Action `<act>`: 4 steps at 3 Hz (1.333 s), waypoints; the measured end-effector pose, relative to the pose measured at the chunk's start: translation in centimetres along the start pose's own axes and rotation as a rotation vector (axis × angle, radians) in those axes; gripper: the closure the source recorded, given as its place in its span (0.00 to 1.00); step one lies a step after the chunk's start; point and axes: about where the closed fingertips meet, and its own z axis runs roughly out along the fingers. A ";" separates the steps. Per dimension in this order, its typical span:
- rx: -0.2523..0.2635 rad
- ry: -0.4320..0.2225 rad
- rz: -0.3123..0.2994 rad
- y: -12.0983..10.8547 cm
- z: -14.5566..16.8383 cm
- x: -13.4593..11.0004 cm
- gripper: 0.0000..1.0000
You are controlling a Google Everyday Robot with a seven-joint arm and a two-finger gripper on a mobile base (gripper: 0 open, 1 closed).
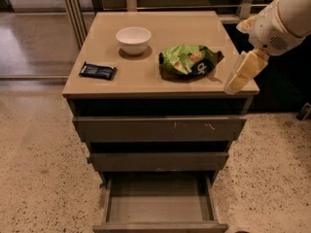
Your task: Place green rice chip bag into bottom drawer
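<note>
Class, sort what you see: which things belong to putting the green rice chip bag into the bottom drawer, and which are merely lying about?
Belong: green rice chip bag, on the cabinet top; bottom drawer, pulled open; gripper, at the top's right edge, apart from the bag.
Lying about: white bowl; dark blue packet.
</note>
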 end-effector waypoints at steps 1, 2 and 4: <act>0.040 -0.022 -0.006 -1.1 2.0 0.6 0.00; 0.083 -0.071 0.001 -2.4 3.8 0.8 0.00; 0.172 -0.184 0.029 -5.6 7.2 0.8 0.00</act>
